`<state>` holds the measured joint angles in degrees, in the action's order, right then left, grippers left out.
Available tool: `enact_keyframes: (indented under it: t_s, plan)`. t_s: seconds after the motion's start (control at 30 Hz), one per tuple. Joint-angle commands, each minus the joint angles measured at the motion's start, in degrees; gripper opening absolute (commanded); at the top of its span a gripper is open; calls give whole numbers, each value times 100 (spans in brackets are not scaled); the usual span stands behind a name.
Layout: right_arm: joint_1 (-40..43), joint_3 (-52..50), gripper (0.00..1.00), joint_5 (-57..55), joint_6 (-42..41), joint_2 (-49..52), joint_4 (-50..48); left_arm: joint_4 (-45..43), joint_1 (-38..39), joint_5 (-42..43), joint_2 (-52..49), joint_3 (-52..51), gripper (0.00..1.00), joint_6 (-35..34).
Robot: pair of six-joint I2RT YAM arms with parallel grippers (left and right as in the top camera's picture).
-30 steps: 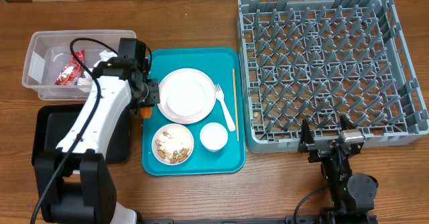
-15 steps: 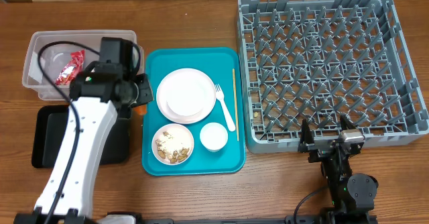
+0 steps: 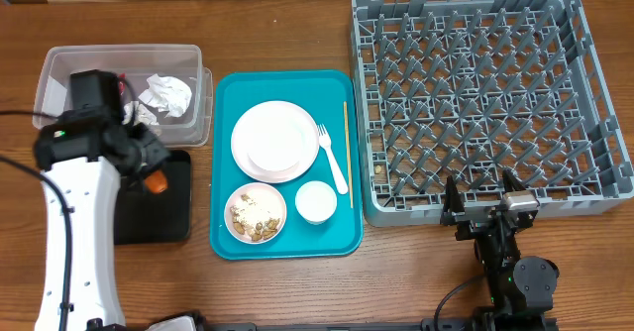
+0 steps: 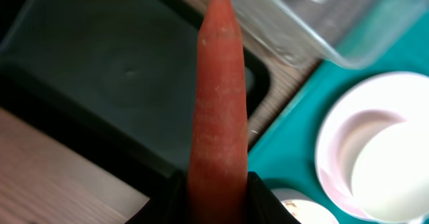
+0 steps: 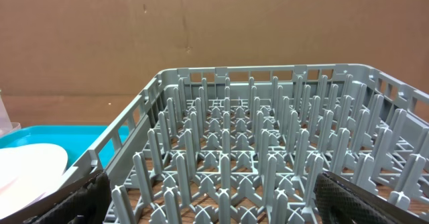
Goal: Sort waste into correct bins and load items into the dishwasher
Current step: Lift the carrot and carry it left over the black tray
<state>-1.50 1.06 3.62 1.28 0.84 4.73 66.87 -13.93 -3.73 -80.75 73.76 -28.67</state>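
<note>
1. My left arm (image 3: 77,222) rises from the near edge of the table on the left side. Its long white link runs almost straight away from the base.
2. At the top of that link, my left wrist (image 3: 99,123) bends to the right.
3. My left gripper (image 3: 154,172) points nearly straight down. Its jaws are narrowed and clamped on a carrot (image 4: 218,117), which projects tip-first from between my fingers (image 4: 167,207).
4. My right arm (image 3: 515,272) sits folded low at the near edge on the right side.
5. My right gripper (image 3: 480,207) faces away from its base with the jaws spread wide. In the right wrist view, my fingertips (image 5: 74,197) occupy the two lower corners.
</note>
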Motion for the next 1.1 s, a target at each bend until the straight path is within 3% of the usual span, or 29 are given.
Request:
enact_keyframes:
  t_s: [0.0, 0.13, 0.43, 0.83, 1.07]
  plan:
    - [2, -61, 100, -11, 7, -66, -26, 114, -433, -103, 122, 140, 4, -251]
    - [2, -61, 100, -11, 7, -66, -26, 240, -955, -232, 122, 72, 4, -713]
    - [2, -61, 100, -11, 7, -66, -26, -90, -1469, -442, 120, -568, 4, -977]
    - [2, -61, 100, -11, 7, -66, -26, -1554, -1698, -573, 105, -2044, 4, -1917]
    - [2, -61, 100, -11, 7, -66, -24, -2566, -1917, -564, 94, -2712, 4, -2072]
